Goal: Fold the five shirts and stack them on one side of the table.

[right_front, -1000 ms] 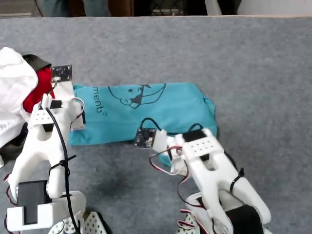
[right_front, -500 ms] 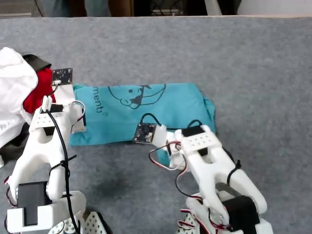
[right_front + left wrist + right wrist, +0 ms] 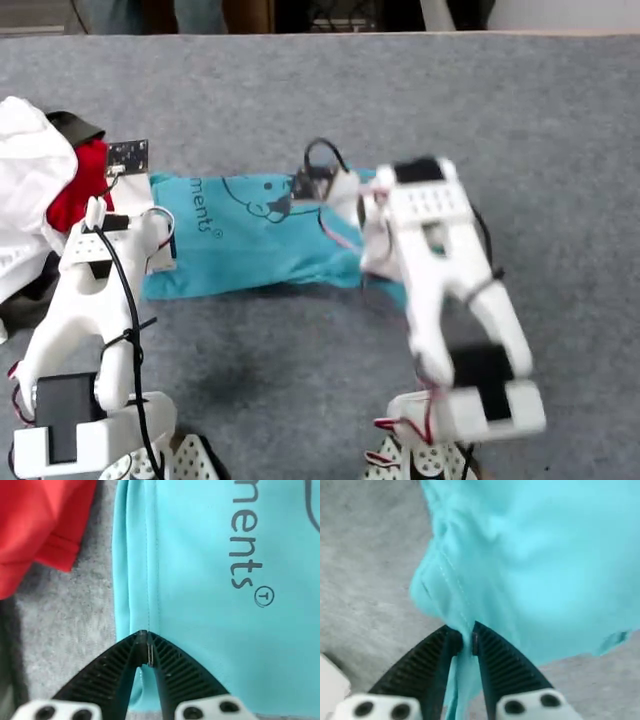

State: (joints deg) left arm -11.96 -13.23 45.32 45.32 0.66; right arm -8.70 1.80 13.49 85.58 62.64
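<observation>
A teal shirt (image 3: pixel 240 240) with dark print lies across the middle of the grey table. My left gripper (image 3: pixel 147 647) is shut on the hem at the shirt's left end (image 3: pixel 210 580), low on the table; in the high view the left gripper (image 3: pixel 158 255) sits at that same end. My right gripper (image 3: pixel 465 640) is shut on a bunched fold of teal fabric (image 3: pixel 530 555), held above the table. Seen from above, the right gripper (image 3: pixel 348 212) hangs over the shirt's right half, which is drawn up and inward.
A pile of shirts sits at the table's left edge: white (image 3: pixel 28 180), red (image 3: pixel 78 192) and black (image 3: pixel 70 125). The red shirt (image 3: pixel 40 520) lies close to my left gripper. Bare grey table (image 3: pixel 540 150) stretches to the right and far side.
The right arm swung from the shirt's near edge toward the far side, pulling the shirt's right end up and inward. The left arm stayed in place.
</observation>
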